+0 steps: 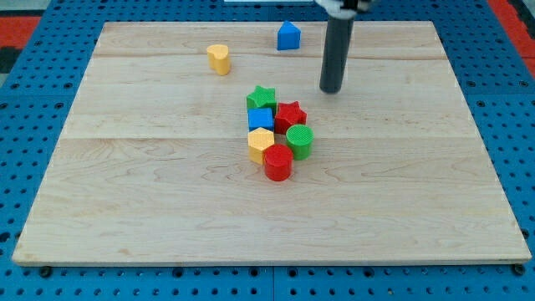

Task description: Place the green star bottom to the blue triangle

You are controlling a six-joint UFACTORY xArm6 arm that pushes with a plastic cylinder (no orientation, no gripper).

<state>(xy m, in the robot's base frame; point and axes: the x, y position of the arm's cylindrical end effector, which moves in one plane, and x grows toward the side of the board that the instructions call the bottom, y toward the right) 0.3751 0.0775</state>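
Note:
The green star (262, 98) sits at the top of a tight cluster near the board's middle. The blue triangle (288, 36) stands apart near the view's top edge of the board. My tip (331, 89) is to the right of the green star and slightly above it in the view, not touching any block. The rod rises from the tip toward the view's top.
The cluster holds a blue cube (261, 119), a red star (290, 114), a green cylinder (299, 141), a yellow hexagon (261, 143) and a red cylinder (277, 162). A yellow heart (219, 58) lies at upper left. The wooden board (125, 184) rests on blue pegboard.

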